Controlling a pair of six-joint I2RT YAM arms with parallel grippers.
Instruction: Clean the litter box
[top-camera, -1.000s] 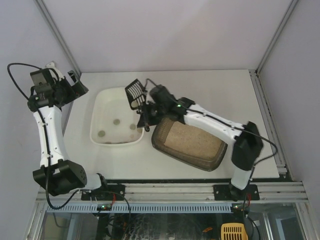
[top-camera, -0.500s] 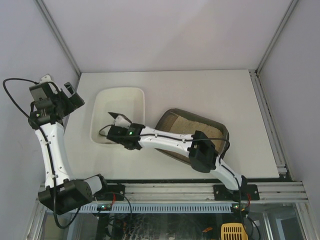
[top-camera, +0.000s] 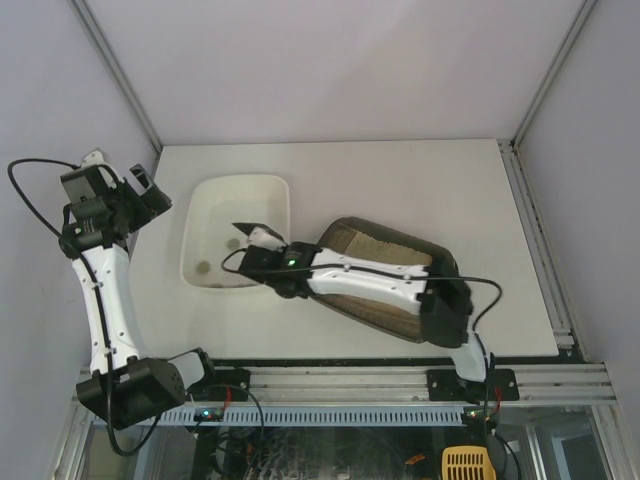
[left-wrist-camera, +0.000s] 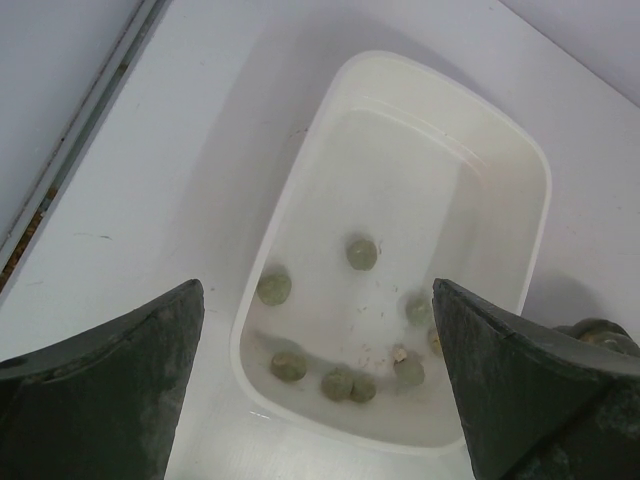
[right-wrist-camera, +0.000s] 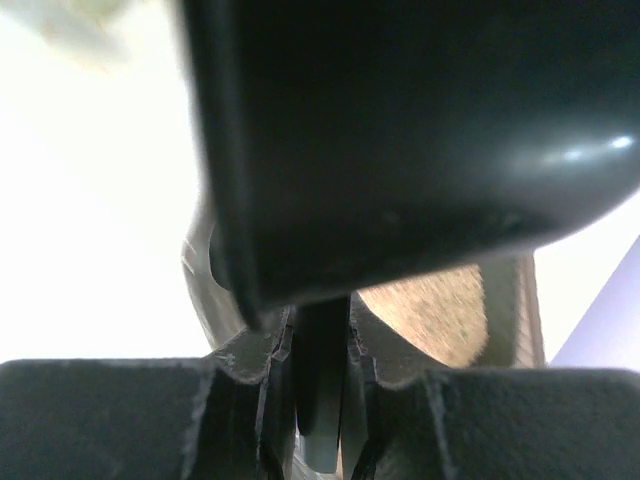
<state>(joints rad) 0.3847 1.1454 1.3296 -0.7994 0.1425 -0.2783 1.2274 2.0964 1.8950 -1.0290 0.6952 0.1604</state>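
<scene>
1. Far left, my left gripper (left-wrist-camera: 318, 290) hangs high above the table (top-camera: 400, 170), jaws spread wide, holding nothing.
2. Below it, the white tray (top-camera: 240, 180) holds several greenish clumps (left-wrist-camera: 361, 252).
3. Over the tray's right side, my right gripper (top-camera: 266, 240) is clamped tight on the handle of the black scoop (top-camera: 245, 228). Tipped beyond the rim, it could drop waste on the table.
4. Close beside the tray on the right sits the litter box (top-camera: 395, 234), sandy litter showing, my right forearm stretched across it. A low sweep back could knock it askew.
</scene>
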